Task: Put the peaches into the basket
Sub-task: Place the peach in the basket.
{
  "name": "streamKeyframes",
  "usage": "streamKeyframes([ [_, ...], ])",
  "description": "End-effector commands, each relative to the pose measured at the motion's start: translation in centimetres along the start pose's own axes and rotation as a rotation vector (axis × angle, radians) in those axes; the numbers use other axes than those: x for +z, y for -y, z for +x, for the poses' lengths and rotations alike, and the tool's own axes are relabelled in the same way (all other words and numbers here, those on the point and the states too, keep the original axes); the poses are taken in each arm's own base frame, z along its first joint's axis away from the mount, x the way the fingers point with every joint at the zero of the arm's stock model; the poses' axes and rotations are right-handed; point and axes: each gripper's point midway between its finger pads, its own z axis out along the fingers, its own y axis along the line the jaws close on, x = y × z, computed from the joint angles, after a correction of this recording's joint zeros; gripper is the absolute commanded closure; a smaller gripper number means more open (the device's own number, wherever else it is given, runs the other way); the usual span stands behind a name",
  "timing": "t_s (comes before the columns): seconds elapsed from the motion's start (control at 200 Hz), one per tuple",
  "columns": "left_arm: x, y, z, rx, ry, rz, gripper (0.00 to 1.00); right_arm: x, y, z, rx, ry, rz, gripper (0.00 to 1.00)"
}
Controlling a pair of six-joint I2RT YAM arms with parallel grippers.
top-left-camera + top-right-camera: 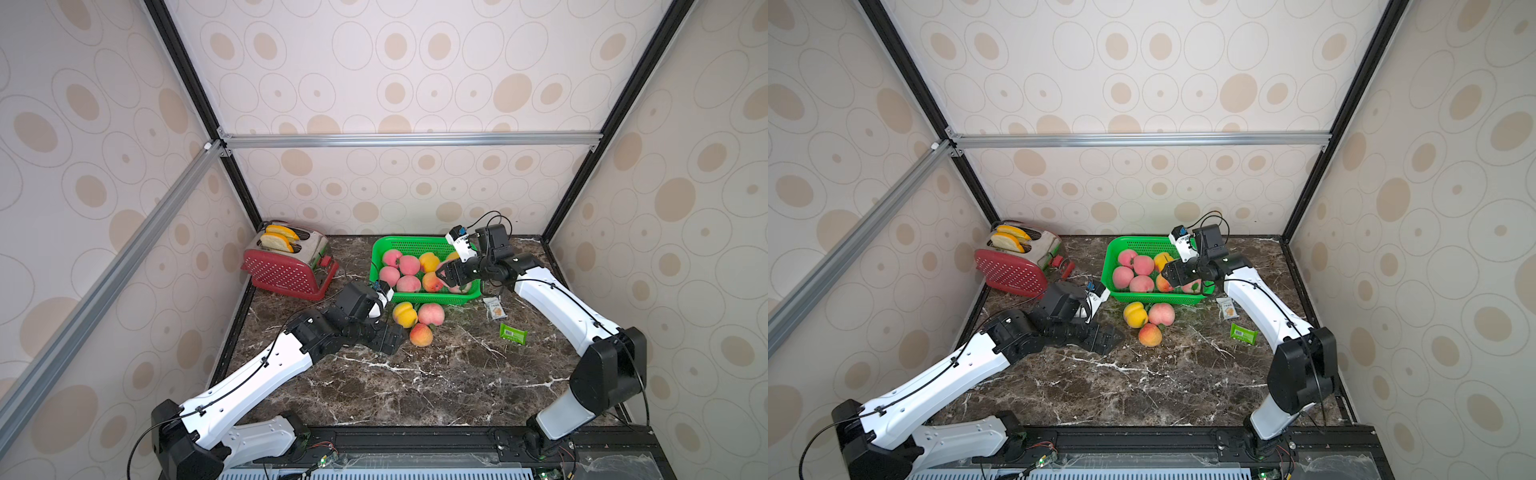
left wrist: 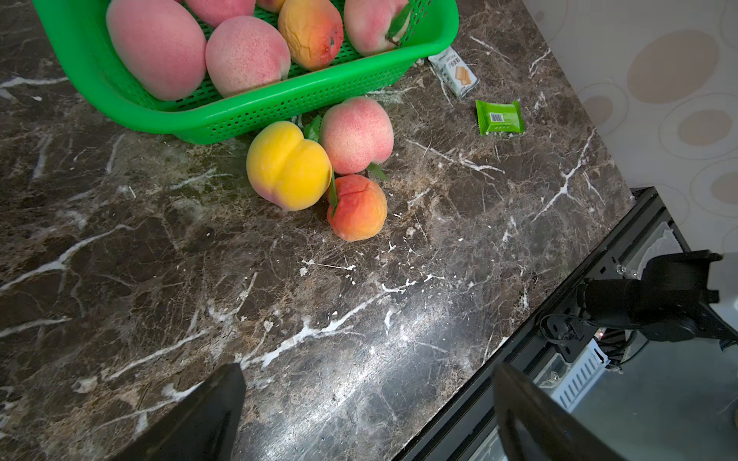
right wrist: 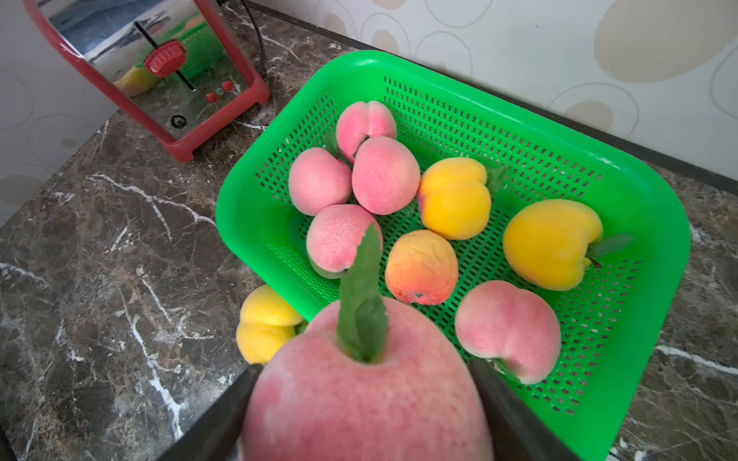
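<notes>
Pink peach (image 3: 359,411) clamped in R gripper (image 3: 365,369), over basket (image 3: 239,211).

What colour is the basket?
The basket is bright green; the right wrist view shows it best.

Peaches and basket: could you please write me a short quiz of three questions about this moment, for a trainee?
1. True or false: the left pincer is shut on a fruit.
2. How many peaches lie on the table outside the basket?
3. The peach in the right pincer is: A yellow, B pink, C orange-red.
Key: 1 false, it stands open and empty; 2 three; 3 B.
</notes>
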Motion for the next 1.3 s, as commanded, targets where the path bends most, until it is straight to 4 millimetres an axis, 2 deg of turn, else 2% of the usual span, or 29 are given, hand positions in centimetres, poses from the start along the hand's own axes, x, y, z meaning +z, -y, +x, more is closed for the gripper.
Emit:
streamKeyframes([
  [0.0, -0.6, 1.1, -2.3, 0.022, 0.060, 0.027, 0.01, 1.0, 1.4, -0.5, 0.012, -0.004, 0.002, 0.59],
  [0.205, -0.2, 1.0, -2.1, 0.032, 0.046, 0.018, 0.01, 4.4, 4.3, -0.5, 0.053, -0.031, 0.013, 0.59],
  [0.356, 0.3, 0.7, -1.8, 0.033, 0.037, 0.007, 0.01, 6.1, 6.2, -0.5, 0.071, -0.050, 0.053, 0.60],
  [0.601, 0.6, 0.7, -2.0, 0.050, 0.025, 0.004, 0.01, 8.5, 7.9, -0.7, 0.091, -0.054, 0.067, 0.57],
  [0.836, 0.0, 0.6, -1.7, 0.054, 0.029, 0.001, 0.01, 11.0, 9.7, 0.5, 0.116, -0.101, 0.088, 0.56],
  [1.167, 0.3, 0.3, -1.0, 0.049, 0.010, -0.003, 0.01, 11.7, 10.6, 0.1, 0.120, -0.098, 0.104, 0.53],
  [1.297, 0.0, 0.3, -1.1, 0.051, 0.015, -0.010, 0.01, 12.2, 11.0, 0.5, 0.118, -0.118, 0.114, 0.51],
])
